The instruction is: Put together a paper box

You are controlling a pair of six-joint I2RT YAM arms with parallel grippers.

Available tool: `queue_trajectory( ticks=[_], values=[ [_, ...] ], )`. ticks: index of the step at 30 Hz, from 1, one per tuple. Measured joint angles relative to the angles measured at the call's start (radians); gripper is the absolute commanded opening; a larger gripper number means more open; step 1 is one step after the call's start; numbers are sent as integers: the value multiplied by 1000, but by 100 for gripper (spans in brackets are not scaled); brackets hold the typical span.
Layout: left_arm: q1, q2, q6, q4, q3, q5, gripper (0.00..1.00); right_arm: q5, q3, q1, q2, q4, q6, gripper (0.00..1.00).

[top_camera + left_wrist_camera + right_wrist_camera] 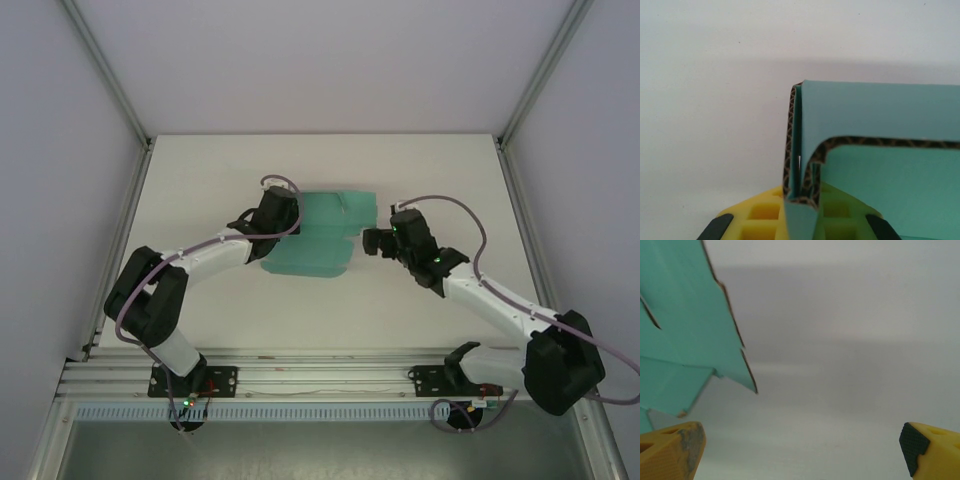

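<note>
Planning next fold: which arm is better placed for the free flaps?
Probably right: right gripper is open, empty, beside the paper box's right edge; left gripper is shut on its left fold.

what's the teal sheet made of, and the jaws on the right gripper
The paper box looks like thin corrugated card: matte teal faces, with a brown wavy fluted core showing along its cut edges. The right gripper has jaws that look like yellow moulded plastic; one carries a black cross-hatched pad, probably rubber.
</note>
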Motion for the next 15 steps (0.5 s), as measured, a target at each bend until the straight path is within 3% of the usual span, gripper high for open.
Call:
queue_trajectory(
  ticks=[15],
  values=[
    [2, 0, -2, -16, 0, 13, 0, -148, 175, -38, 292, 148, 18, 98]
  ],
)
